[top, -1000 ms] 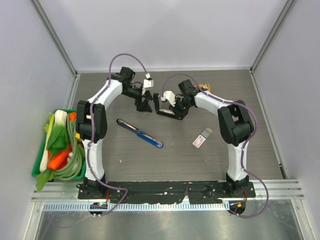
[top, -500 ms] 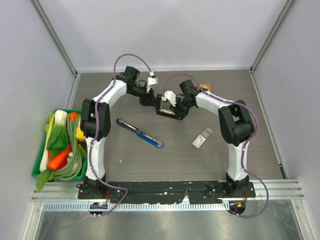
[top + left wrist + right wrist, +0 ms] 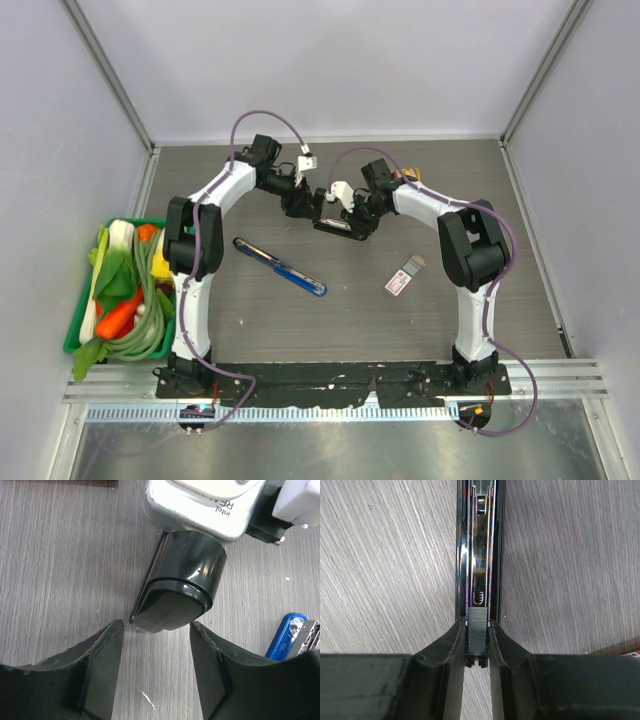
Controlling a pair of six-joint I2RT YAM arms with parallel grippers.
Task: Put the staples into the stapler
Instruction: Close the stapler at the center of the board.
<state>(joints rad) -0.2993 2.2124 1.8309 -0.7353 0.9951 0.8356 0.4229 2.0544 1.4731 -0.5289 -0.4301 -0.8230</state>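
Observation:
The black stapler [image 3: 335, 224] lies open at the table's middle back. In the right wrist view my right gripper [image 3: 477, 630] is shut on the sides of the stapler's chrome magazine rail [image 3: 476, 555]. A grey strip of staples [image 3: 478, 622] sits in the rail between the fingers. In the left wrist view my left gripper [image 3: 156, 635] is open, and the stapler's glossy top arm [image 3: 175, 590] ends just ahead of its fingertips without touching them. From above, the left gripper [image 3: 300, 203] is at the stapler's left end and the right gripper [image 3: 354, 214] at its right.
A small white-and-red staple box [image 3: 402, 279] lies to the right. A blue-handled tool [image 3: 281, 266] lies at the front left and shows in the left wrist view [image 3: 286, 636]. A green tray of toy vegetables [image 3: 72, 335] is at the far left. An orange bag [image 3: 411, 178] lies behind the right arm.
My left gripper has moved right, up to the stapler's left end. The right gripper and the stapler have stayed in place.

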